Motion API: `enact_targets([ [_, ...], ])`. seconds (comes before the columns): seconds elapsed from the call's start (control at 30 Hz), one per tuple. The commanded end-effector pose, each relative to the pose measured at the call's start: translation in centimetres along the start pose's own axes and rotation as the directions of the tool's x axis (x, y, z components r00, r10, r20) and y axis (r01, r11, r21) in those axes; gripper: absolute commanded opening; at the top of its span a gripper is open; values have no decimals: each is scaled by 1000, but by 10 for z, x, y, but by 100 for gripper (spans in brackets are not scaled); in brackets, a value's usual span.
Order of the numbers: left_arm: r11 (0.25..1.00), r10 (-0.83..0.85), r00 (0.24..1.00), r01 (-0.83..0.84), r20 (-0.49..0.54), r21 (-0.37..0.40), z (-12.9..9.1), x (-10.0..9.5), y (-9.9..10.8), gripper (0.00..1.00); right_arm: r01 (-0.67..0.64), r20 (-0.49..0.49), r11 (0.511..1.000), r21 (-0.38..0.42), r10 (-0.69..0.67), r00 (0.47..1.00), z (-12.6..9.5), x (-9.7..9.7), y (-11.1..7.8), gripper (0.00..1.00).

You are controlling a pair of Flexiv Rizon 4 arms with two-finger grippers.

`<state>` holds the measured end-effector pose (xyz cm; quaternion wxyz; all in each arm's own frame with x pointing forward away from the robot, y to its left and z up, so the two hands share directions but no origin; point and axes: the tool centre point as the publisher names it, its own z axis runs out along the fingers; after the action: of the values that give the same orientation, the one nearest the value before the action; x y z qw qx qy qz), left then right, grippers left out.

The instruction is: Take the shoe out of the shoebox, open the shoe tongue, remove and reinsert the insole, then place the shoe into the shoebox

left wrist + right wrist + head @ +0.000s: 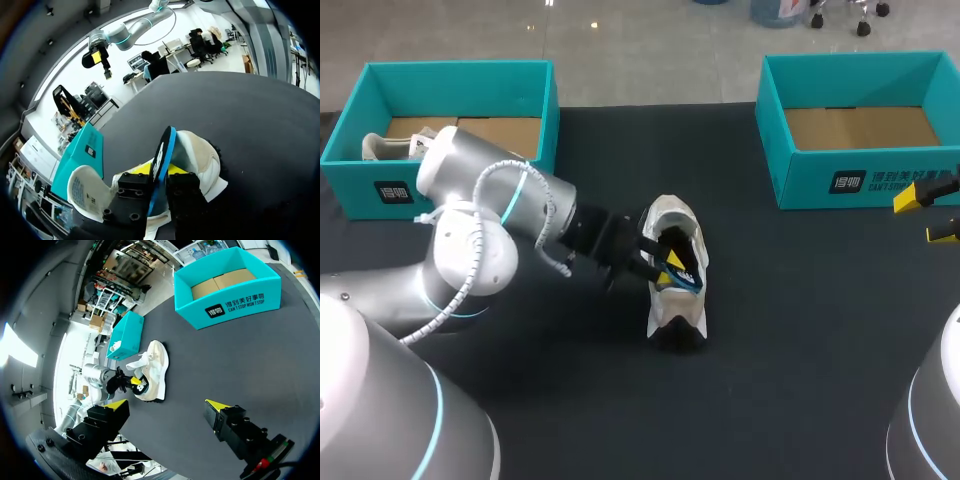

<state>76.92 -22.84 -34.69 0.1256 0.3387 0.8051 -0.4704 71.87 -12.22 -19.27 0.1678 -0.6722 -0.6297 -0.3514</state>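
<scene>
Dark table (800, 340), a teal shoebox at each far corner. The left box (455, 68), with a spare shoe (385, 148) in it, sits back behind the left end effector (670, 265). That one is clamped on the insole (162, 150), which stands on edge between its fingers, sticking up out of the white shoe (670, 215) right under it. The insole looks thin, light and floppy, so I'd pinch its flat faces and pull slowly. The empty box (880, 180) is ahead of the right end effector (928, 217), whose fingers are spread wide, holding nothing.
</scene>
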Motion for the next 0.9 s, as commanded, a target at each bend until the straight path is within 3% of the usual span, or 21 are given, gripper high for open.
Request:
enact_targets([
  [0.03, 1000, 3, 1000, -3, -25, -10, 2, 0, 5, 0, -1, 3, 1000, 0, 1, 1000, 1, 0, -1, 100],
  [0.7, 999, 26, 999, -27, -26, -18, 10, 0, 25, 0, -1, 3, 1000, 0, 1, 1000, 1, 0, -1, 100],
  [0.77, 1000, 26, 999, -26, -20, -15, 8, 1, 21, 16, -1, 3, 1000, 0, 1, 1000, 1, 0, -1, 100],
  [0.8, 1000, 25, 1000, -25, -15, -10, 7, 2, 19, 33, -1, 3, 1000, 0, 1, 1000, 1, 0, -1, 100],
  [0.83, 1000, 24, 1000, -25, -14, -9, 5, 2, 17, 39, -1, 3, 1000, 0, 1, 1000, 1, 0, -1, 100],
  [0.9, 1000, 26, 1000, -26, -8, -2, 2, 3, 12, 42, -1, 3, 1000, 0, 1, 1000, 1, 0, -1, 100],
])
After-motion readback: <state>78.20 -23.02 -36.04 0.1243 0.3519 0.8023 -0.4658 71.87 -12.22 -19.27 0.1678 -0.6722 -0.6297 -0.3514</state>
